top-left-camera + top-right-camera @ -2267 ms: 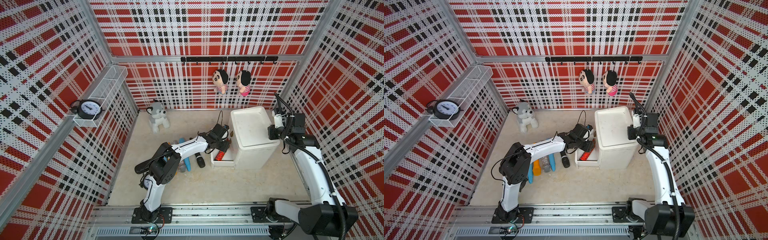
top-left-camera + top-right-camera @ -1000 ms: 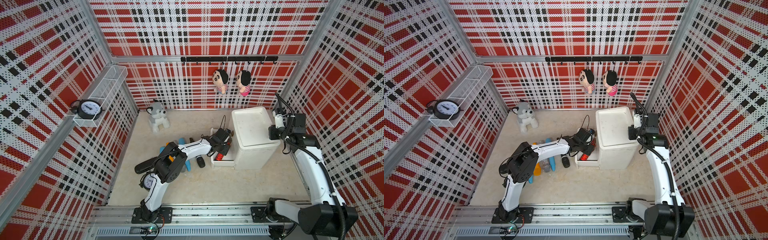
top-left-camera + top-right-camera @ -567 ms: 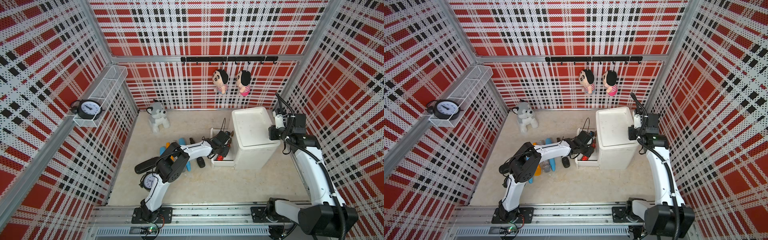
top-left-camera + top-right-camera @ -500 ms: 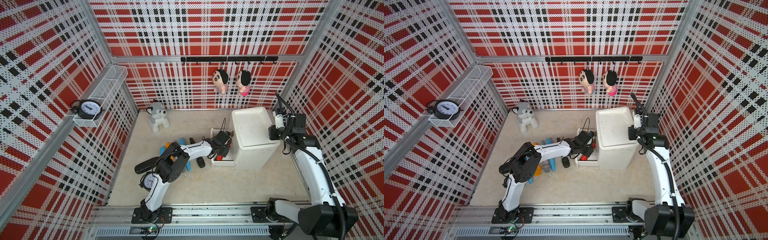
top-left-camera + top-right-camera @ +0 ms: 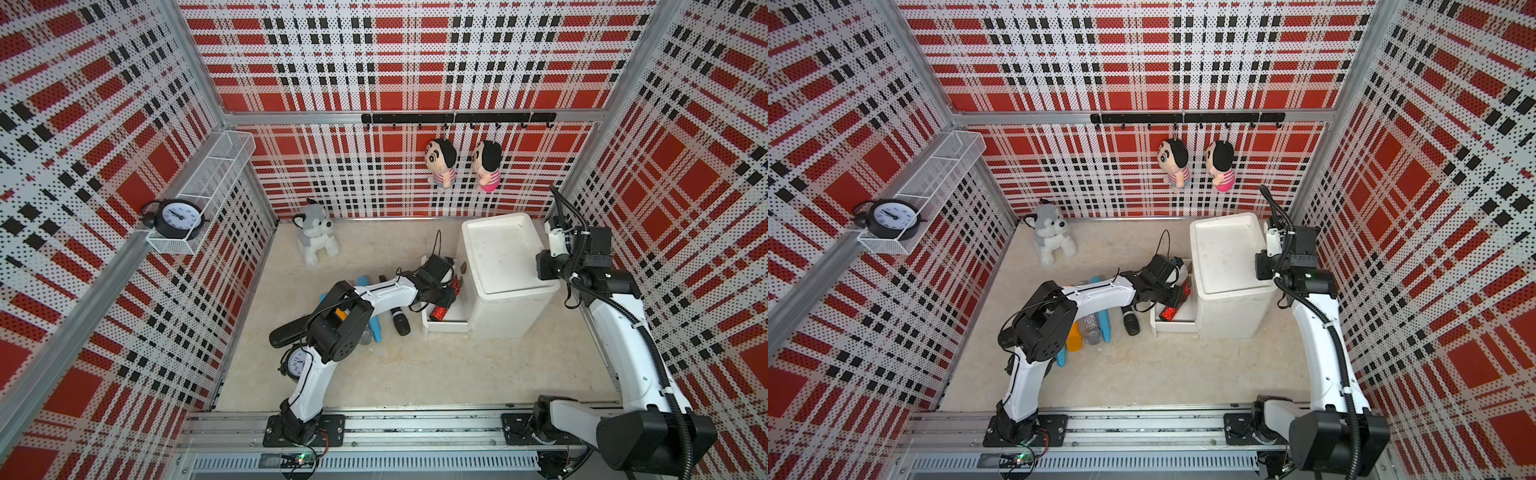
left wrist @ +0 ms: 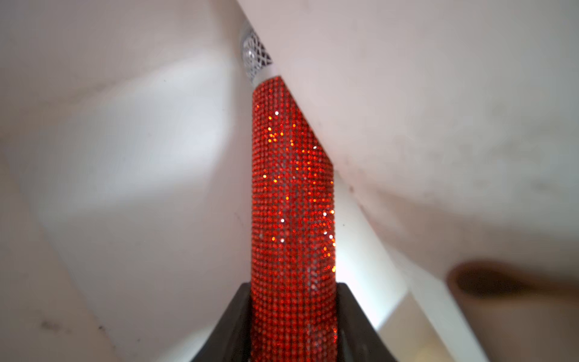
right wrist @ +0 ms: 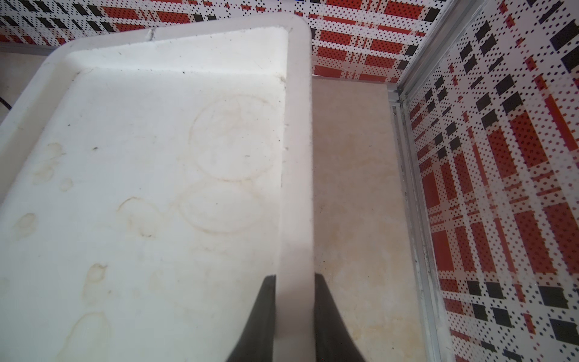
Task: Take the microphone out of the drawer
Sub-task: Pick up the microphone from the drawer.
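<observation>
Beige table (image 5: 415, 374), plaid walls all round. White cabinet (image 5: 507, 316) stands at the back right. It looks light enough to slide, which is probably why the right arm reaches over it. The right tool (image 7: 294, 294) is clamped shut on the cabinet's raised top rim (image 7: 296, 156), one finger inside the lip and one outside, bracing the box while the other arm works.

Drawer (image 5: 444, 327) is pulled out toward the left arm and open on top, so reaching in from above works. The left arm stretches low across the table to it.

Loose row of other mics on the table just beside the drawer, among them a black microphone (image 5: 400, 323) and a blue microphone (image 5: 376, 328). Likely the drop zone, my guess.

Target is the red glitter microphone (image 6: 293, 203). It is inside the drawer, lengthwise, with its mesh head (image 6: 255, 56) tucked under the cabinet's front edge. A straight lift would likely snag, so draw it out along the drawer first.

Left tool (image 6: 294, 313) is closed on the microphone's handle toward the tail, a dark finger on each side. Can't tell whether the mic is off the drawer floor. Grasp made, extraction not yet done.
</observation>
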Tool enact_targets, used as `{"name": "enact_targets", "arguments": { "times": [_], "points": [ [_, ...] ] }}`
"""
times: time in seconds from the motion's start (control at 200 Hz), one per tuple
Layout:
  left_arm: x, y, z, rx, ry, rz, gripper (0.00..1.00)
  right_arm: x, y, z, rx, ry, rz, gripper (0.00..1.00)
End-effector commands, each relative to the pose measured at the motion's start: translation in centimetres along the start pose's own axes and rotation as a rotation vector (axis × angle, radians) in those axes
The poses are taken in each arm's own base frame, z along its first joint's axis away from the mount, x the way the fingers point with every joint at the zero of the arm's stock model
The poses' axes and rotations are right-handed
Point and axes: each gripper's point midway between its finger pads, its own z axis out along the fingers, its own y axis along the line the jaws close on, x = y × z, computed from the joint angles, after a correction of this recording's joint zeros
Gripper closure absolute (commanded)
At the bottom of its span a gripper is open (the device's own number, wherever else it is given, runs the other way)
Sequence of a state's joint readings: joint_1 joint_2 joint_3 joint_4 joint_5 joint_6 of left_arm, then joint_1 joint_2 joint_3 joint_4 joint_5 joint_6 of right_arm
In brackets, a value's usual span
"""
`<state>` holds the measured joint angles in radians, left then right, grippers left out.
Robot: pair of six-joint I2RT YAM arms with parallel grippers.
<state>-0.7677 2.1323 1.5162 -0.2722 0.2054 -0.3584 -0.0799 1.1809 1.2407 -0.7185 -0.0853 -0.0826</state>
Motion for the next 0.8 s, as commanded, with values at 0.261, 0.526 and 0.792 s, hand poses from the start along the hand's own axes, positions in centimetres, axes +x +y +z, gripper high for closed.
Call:
{"name": "enact_targets", "arguments": {
  "times": [0.261,0.526,0.792],
  "points": [
    [2.8,1.1,-0.4,0.149,0.129,-0.284,1.00,-7.8,-1.9,-6.3,0.134,-0.371,-0.014,1.00],
    [2.8,1.0,-1.5,0.313,0.122,-0.430,1.00,-8.4,-1.6,-6.6,0.128,-0.400,-0.008,1.00],
    [2.0,2.0,-3.3,0.334,0.072,-0.494,1.00,-8.2,-1.6,-6.2,0.125,-0.393,-0.010,1.00]
  ]
}}
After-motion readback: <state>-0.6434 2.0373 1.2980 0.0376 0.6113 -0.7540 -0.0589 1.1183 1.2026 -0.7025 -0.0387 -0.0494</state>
